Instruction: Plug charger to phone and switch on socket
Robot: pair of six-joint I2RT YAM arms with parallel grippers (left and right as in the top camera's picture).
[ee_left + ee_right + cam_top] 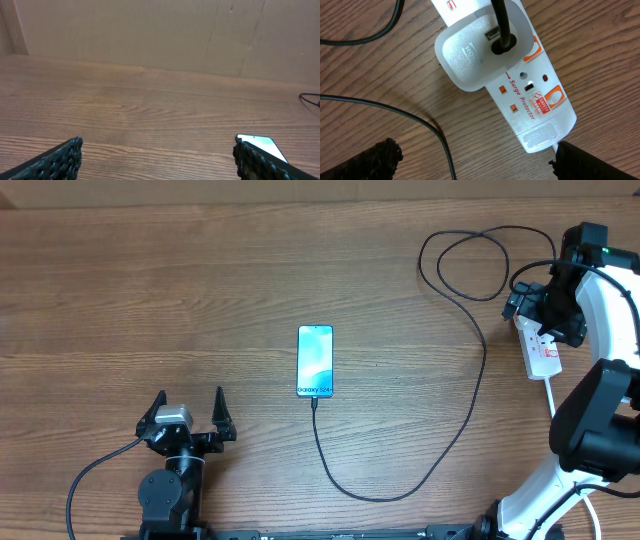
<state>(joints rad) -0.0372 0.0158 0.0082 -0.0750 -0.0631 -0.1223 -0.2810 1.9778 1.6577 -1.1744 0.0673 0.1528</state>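
Note:
The phone (315,361) lies flat mid-table, its light-blue screen lit; its top corner shows in the left wrist view (262,145). The charger cable (465,410) runs from the phone's near end in a wide curve, loops at the back right and ends at the socket (541,350), a white power strip. In the right wrist view a white adapter (480,47) with the black cable sits plugged in the socket (535,100), beside small red switches. My right gripper (475,160) is open just above the socket's end. My left gripper (190,412) is open and empty, near the front left.
The thick white cord (550,395) leaves the socket toward the front right, past the right arm's base (600,420). A cardboard wall (160,35) stands behind the table. The cable loop (465,265) lies at the back right.

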